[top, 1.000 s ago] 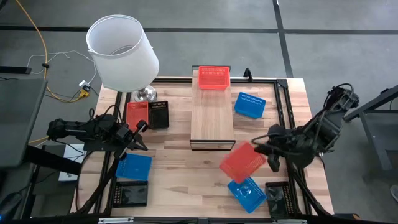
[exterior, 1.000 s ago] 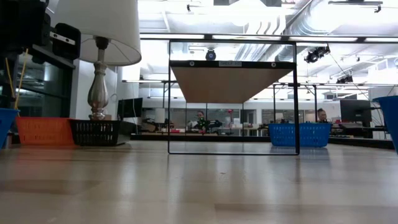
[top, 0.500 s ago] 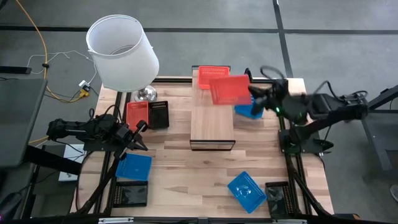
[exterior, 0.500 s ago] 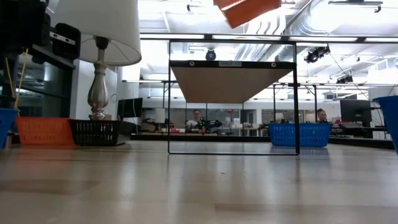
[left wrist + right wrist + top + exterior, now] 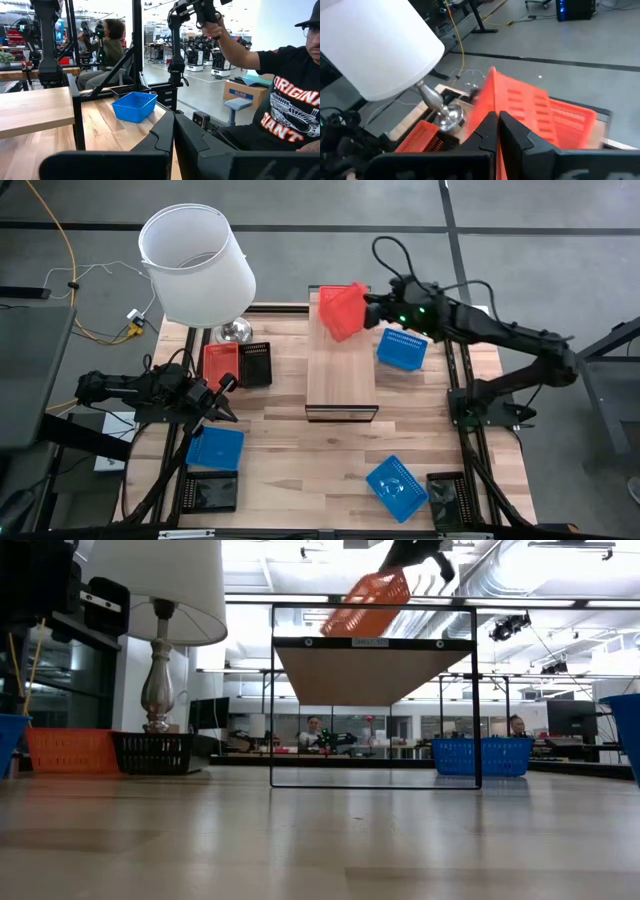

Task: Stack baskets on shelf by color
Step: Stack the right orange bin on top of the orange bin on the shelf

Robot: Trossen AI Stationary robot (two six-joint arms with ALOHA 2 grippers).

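My right gripper (image 5: 368,308) is shut on a red basket (image 5: 342,312) and holds it tilted over the far end of the shelf (image 5: 340,375). There another red basket (image 5: 340,293) rests on its bottom. A blue basket (image 5: 402,348) lies on the table right of the shelf, and another blue basket (image 5: 398,488) and a black one (image 5: 447,498) lie at the near right. Red (image 5: 220,362), black (image 5: 256,364), blue (image 5: 215,448) and black (image 5: 210,492) baskets lie on the left. My left gripper (image 5: 228,402) waits shut among them, touching nothing. My right gripper pinches the red basket's right-hand wall (image 5: 492,107) between its two fingers, coming nearly level from the table's right. The basket is lifted clear and slants down to the left from the fingers (image 5: 405,570), above the red basket on the shelf.
A lamp with a white shade (image 5: 195,265) stands at the table's far left, its metal base (image 5: 447,116) beside the left red and black baskets. Bare tabletop (image 5: 300,470) lies near the shelf's front end. A person (image 5: 290,100) sits beyond the table's right side.
My right gripper has swung from the near right of the table toward the far edge, then left over the shelf's far end. It has carried the red basket along, well clear of the table. The basket has tipped from nearly flat to a steep slant.
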